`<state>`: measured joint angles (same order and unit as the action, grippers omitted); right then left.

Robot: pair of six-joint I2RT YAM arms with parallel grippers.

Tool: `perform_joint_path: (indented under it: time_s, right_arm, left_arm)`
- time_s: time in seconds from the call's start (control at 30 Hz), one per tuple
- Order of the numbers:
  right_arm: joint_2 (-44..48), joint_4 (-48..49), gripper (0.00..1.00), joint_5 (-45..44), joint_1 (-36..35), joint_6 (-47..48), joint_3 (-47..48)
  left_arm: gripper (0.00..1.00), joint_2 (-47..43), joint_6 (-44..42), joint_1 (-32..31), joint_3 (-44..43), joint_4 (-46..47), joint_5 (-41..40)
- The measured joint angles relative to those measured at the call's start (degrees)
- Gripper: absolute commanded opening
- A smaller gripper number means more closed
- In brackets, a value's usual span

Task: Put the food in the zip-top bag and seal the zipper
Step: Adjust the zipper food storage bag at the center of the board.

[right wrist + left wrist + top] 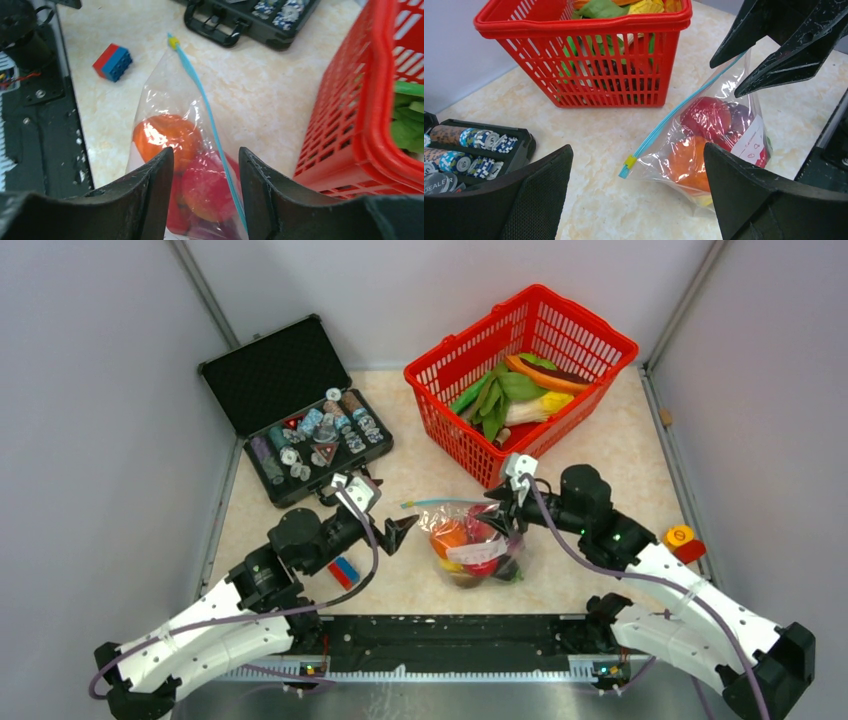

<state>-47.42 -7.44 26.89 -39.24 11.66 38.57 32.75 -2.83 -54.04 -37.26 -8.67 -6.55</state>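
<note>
Zip-top bag lies on marbled tabletop w/ food, rounded glossy plastic pieces, inside. Soft, slick clear film, lumpy load, prob. light; pinch at stiffer light-blue zipper, not film. Right gripper: jaws apart, astride zipper. Left gripper: wide open, empty, near zipper's yellow-tipped end.

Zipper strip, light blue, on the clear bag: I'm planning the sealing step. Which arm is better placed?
Right, probably: right gripper straddles the thin light-blue zipper; open left gripper sits short of its yellow end.
</note>
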Motion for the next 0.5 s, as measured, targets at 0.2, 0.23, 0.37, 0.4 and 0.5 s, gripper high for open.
perform_joint_path:
  time_s: [0.2, 0.23, 0.37, 0.4, 0.5]
  right_arm:
    - [5.38, 4.00, 0.62, -7.89, 0.02, -2.89, -1.49]
    - [7.39, 5.25, 0.62, -9.14, 0.02, -3.23, -2.36]
    - [15.23, 8.90, 0.63, -14.71, 0.02, -4.66, -5.92]
    - [17.14, 9.77, 0.64, -16.72, 0.02, -5.14, -6.84]
    - [22.40, 11.61, 0.66, -23.65, 0.02, -7.08, -9.40]
  left_arm:
    - [0.99, 0.07, 0.85, 0.00, 0.37, 1.36, -2.38]
    - [0.99, 0.13, 1.01, 0.00, 0.37, 1.53, -2.71]
    - [0.99, 0.68, 1.46, 0.00, 0.37, 2.25, -4.83]
    - [0.99, 0.94, 1.88, 0.00, 0.37, 2.38, -5.92]
    - [0.99, 2.08, 3.52, 0.00, 0.37, 2.69, -10.91]
